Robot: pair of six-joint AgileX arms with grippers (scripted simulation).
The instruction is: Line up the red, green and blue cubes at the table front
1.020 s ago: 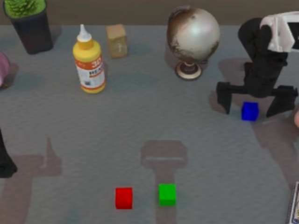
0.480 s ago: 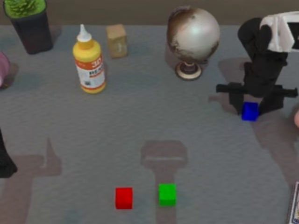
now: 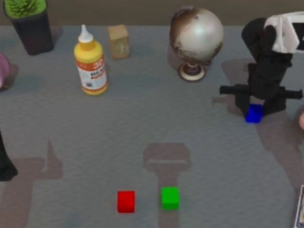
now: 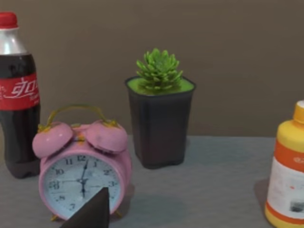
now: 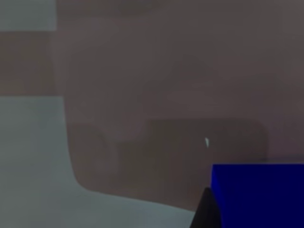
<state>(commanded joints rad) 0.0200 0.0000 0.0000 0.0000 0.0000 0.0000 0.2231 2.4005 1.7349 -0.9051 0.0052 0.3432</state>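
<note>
My right gripper is down at the table's right side, shut on the blue cube, which sits between its black fingers on the grey-blue table. In the right wrist view the blue cube fills the corner, with one dark fingertip against its side. The red cube and the green cube sit side by side near the table front, a small gap between them. My left gripper is parked at the left edge, far from the cubes.
At the back stand a potted plant, a yellow bottle, a tan block and a globe. The left wrist view shows a pink alarm clock and a cola bottle. A patterned box lies at the front right edge.
The right gripper's fingers, spread wide around the blue cube one second ago, have closed onto it. The cube has not moved noticeably. The left arm is still.
</note>
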